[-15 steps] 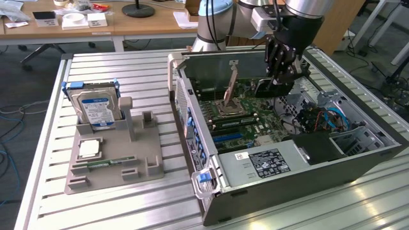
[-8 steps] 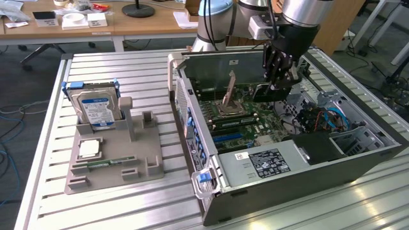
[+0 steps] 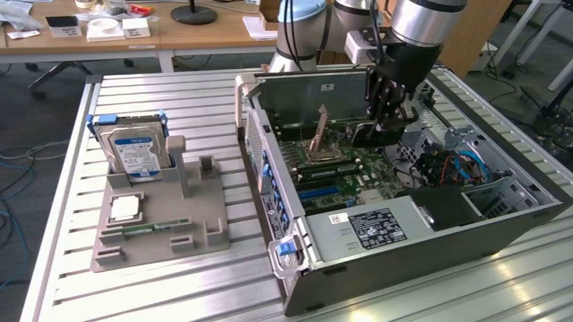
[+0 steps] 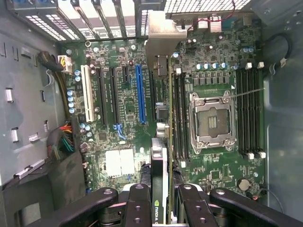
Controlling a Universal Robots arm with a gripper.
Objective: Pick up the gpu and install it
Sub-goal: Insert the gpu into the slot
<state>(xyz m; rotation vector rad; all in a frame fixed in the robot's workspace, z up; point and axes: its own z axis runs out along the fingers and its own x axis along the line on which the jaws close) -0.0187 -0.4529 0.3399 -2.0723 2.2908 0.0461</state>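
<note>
**Status of work.** The end effector (image 3: 383,124) is inside the open computer case (image 3: 430,261). Its fingers (image 4: 139,205) pinch the gpu (image 4: 160,163) on both flat faces. The card hangs edge-on above the motherboard (image 4: 128,127), with its silver bracket (image 4: 163,33) toward the rear wall of the case.

The pick-up is judged complete. The installation is judged not finished, because the card is in the grip and no seating in a slot can be confirmed. Whether its lower edge touches the board cannot be told.

**Position.** In the wrist view the card lies between the blue slot (image 4: 139,94) and the nearest bank of memory slots (image 4: 179,118), just beside the latter.

**Clearances.**
- The corridor for the card is narrow. The memory slots run close along one side, with the CPU socket (image 4: 211,120) beyond them.
- The bracket sits near the rear expansion openings (image 4: 94,19), so there is little margin at that end.
- Loose cables (image 3: 461,168) lie on the exterior view's right, apart from the card.
- The top of the case is open, so nothing obstructs vertical travel.

**Surroundings.** On the counter (image 3: 179,100), the fixture tray (image 3: 157,235) carries a hard drive (image 3: 134,151), well apart from the case.
</note>
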